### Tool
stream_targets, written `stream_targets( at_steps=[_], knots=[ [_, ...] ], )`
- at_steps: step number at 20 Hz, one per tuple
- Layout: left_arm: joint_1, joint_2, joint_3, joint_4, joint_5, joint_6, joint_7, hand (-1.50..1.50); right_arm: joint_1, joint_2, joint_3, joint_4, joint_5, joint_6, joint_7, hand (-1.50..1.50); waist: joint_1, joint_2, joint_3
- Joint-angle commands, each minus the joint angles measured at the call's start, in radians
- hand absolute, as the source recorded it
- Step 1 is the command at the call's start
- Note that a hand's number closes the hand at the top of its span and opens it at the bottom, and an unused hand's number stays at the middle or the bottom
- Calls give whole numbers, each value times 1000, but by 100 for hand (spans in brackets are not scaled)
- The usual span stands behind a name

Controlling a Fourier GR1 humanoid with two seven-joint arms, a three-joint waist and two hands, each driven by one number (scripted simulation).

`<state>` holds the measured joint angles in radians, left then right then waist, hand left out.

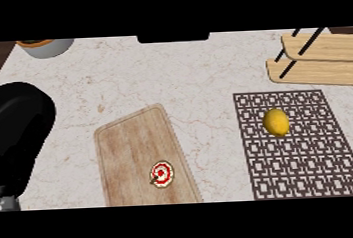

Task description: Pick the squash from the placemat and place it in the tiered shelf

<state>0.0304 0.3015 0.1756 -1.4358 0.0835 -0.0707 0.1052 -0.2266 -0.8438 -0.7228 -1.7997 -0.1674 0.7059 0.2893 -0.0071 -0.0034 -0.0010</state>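
We saw the yellow squash [276,122] lying on the patterned placemat [299,150]. The tiered shelf [317,60] was cut off at the edge. We could not see either hand.

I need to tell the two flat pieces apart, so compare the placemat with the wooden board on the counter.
The placemat is dark with an open lattice pattern; the wooden board is pale brown with a plain grained face. The placemat lies square to the view at the right, while the board sits tilted, left of it. The placemat carries the yellow squash; the board carries a small red and white round item. Both lie flat on the marble counter.
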Motion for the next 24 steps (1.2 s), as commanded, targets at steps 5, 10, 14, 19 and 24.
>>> stream_targets(
  at_steps=[5, 10, 14, 19, 24],
  knots=[
    [-23, -9, 2, -12, -11, 4, 9, 0, -117, -201, -46, 85, 78, -40, 47, 150, 10, 5, 0],
    [33, 2, 15, -77, 7, -36, 25, 0, -208, -224, 101, 222, 180, -119, -32, 150, 24, 5, 1],
    [-46, -4, 18, 11, -16, -22, 25, 0, -281, -242, 199, 254, 208, -163, -10, 150, 18, 6, 0],
    [-3, -17, 15, -14, -20, -33, -8, 0, -361, -270, 294, 431, 342, -245, -102, 150, 28, 8, 1],
    [-72, -42, -3, 52, -51, -7, -24, 0, -573, -295, 448, 610, 440, -290, -136, 150, 43, 12, 0]
  ],
)
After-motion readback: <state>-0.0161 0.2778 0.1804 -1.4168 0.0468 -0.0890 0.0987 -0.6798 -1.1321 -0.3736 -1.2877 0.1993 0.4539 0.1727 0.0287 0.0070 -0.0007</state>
